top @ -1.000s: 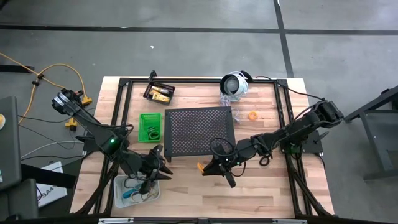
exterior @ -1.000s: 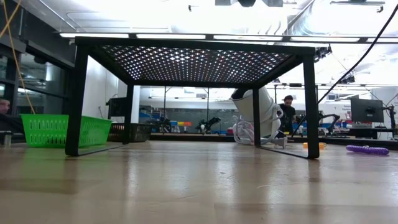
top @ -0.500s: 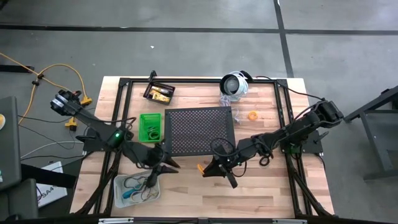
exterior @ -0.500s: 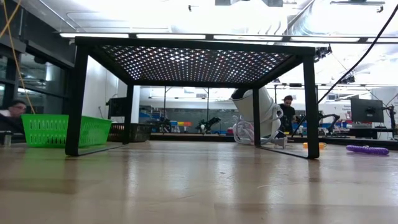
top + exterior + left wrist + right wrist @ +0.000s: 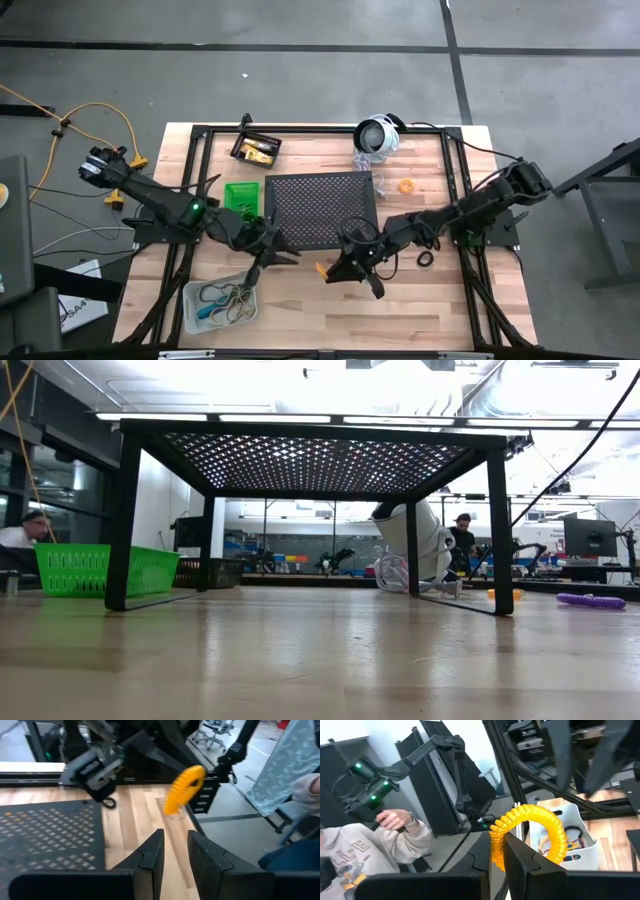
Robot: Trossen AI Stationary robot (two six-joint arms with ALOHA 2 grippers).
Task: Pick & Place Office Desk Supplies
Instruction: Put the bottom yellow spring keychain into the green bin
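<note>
An orange-yellow coiled loop [image 5: 532, 817] is lifted over the table's near middle, with my right gripper [image 5: 335, 270] shut on it. My left gripper [image 5: 276, 258] hovers open and holding nothing just left of it, by the stand's near left corner, pointing at the coil [image 5: 184, 787]. The clear bin [image 5: 192, 300] at the near left holds several loops. The green bin [image 5: 240, 203] stands behind my left arm, and the black bin [image 5: 256, 149] at the far left. A purple loop [image 5: 590, 601] and a black loop [image 5: 425, 259] lie on the table. My right gripper pinches the coiled loop between its two fingers at one stretch of its ring [image 5: 496, 844]. The fingers reach about level from the table's right. The rest of the ring arches free beyond the fingertips, and the coil hangs clear of the table.
The big black perforated stand [image 5: 320, 208] fills the table's middle. A round white-and-silver device [image 5: 378, 135] with a cable sits at the far edge, with a small orange piece [image 5: 406, 185] near it. A seated person [image 5: 375, 845] holding a controller shows beyond the near left edge.
My left gripper has swung from above the clear bin toward the table's right and far side, toward the stand's near left corner and the held coil, rolling as it went. It stays open. The coil and my right gripper keep their place.
</note>
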